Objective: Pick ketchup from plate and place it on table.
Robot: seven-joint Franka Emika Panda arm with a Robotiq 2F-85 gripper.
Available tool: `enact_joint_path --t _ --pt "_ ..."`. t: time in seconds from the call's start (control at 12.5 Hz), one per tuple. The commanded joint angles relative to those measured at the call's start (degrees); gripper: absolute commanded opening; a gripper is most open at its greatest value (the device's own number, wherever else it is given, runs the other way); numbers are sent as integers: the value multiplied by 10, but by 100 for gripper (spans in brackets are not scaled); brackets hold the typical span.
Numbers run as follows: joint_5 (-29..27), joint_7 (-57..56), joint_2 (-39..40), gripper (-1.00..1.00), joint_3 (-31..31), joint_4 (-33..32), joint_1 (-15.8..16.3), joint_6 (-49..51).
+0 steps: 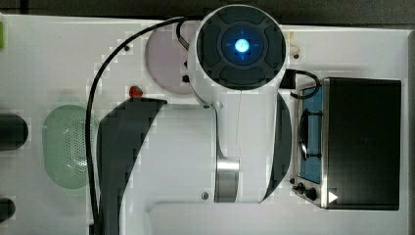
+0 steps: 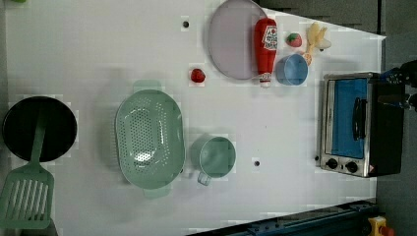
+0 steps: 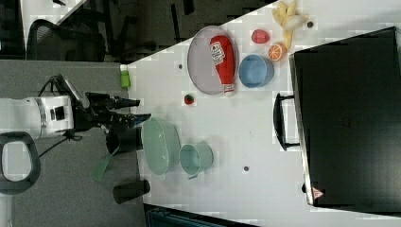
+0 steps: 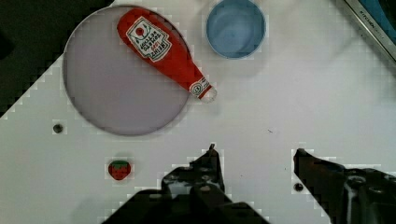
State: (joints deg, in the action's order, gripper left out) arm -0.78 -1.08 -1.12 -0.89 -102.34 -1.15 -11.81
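Ketchup (image 4: 166, 49) bottle lying on its side across the edge of the mauve-grey plate (image 4: 107, 93), cap end overhanging onto the white table (image 4: 280, 102) beside the blue bowl (image 4: 236, 28); gripper (image 4: 256, 151) spread apart, grasping nothing, well clear of the bottle.

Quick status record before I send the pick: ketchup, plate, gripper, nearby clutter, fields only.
ketchup: red bottle lying on its side, body on the plate, cap end over the rim
plate: pale mauve-grey, on the white table
gripper: open, empty, above bare table, apart from the bottle
blue bowl: beside the bottle's cap end, apart from it
strawberry: on the table, off the plate
task state: pick not yet begun
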Motion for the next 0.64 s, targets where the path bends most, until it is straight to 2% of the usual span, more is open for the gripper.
enact_joint_path --t 0.08,0.24,0.64 --pt "-1 28 -77 58 -31 -57 -42 57" --pt "-1 24 -70 99 -32 -57 -41 48" --pt "-1 5 -15 100 -36 -55 -37 10"
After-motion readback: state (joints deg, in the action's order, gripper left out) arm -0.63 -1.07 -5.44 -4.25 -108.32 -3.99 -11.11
